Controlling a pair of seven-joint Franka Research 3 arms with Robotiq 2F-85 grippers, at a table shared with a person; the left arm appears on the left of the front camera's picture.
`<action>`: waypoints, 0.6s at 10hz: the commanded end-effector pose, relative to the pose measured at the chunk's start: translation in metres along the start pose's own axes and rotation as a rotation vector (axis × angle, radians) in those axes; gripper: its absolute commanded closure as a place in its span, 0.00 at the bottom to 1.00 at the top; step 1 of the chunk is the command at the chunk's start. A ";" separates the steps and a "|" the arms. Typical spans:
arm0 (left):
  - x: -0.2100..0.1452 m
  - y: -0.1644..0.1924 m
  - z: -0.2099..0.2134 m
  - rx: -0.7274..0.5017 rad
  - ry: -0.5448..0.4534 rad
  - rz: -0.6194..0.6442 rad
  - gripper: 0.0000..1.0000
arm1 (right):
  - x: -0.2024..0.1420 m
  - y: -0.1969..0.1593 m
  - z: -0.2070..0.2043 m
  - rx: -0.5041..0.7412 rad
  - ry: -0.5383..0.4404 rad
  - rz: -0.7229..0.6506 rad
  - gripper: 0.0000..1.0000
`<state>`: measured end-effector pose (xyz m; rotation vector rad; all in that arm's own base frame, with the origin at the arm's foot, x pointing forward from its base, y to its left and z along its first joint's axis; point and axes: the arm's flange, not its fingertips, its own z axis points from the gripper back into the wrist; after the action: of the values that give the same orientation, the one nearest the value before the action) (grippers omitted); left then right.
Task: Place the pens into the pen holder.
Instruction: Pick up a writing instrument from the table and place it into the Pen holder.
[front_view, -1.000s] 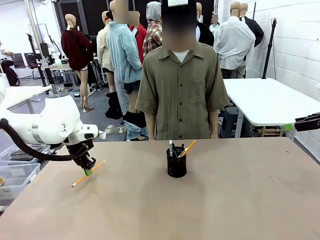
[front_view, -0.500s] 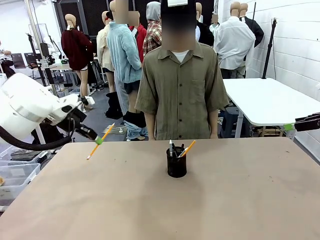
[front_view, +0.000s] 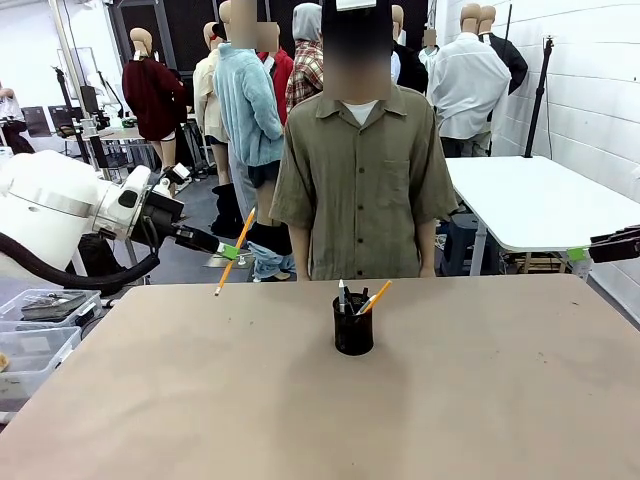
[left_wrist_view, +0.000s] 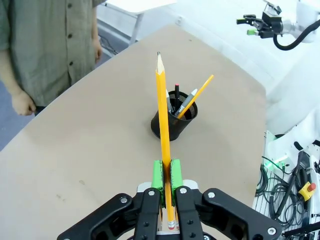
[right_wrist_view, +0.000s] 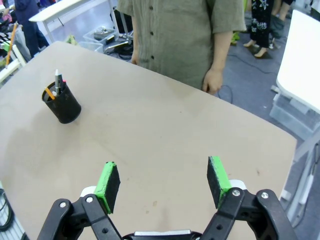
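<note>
My left gripper (front_view: 229, 251) is raised above the table's far left edge, shut on a yellow-orange pencil (front_view: 235, 252) that slants with its lower end down to the left. In the left wrist view the pencil (left_wrist_view: 163, 130) stands between the green pads (left_wrist_view: 158, 175), its sharpened tip pointing up over the pen holder (left_wrist_view: 174, 122). The black mesh pen holder (front_view: 353, 324) stands at the table's middle with a pencil, a silver-white pen and a dark pen in it. My right gripper (right_wrist_view: 163, 185) is open over bare table, far from the pen holder (right_wrist_view: 61, 106).
A person in an olive shirt (front_view: 363, 180) stands at the far side of the table, one hand (right_wrist_view: 212, 80) hanging near the edge. Clear storage bins (front_view: 40, 330) sit off the table's left. A white table (front_view: 540, 200) stands at the back right.
My left arm has lifted the pencil off the table at the left and carried it up and to the right, swinging it toward upright. The right arm has not moved.
</note>
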<state>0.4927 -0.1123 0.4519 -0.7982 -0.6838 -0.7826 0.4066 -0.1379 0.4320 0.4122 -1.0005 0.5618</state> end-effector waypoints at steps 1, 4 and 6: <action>-0.004 0.005 0.006 -0.016 -0.002 -0.007 1.00 | -0.001 0.000 -0.001 0.003 0.005 0.007 0.12; 0.004 0.001 -0.016 -0.112 -0.125 0.041 1.00 | -0.001 0.000 -0.001 0.003 0.005 0.007 0.12; 0.026 -0.006 -0.053 -0.236 -0.199 0.021 1.00 | -0.001 0.000 -0.001 0.003 0.005 0.007 0.12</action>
<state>0.5008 -0.1497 0.4517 -1.0228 -0.7271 -0.7479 0.4066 -0.1380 0.4320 0.4121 -1.0006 0.5617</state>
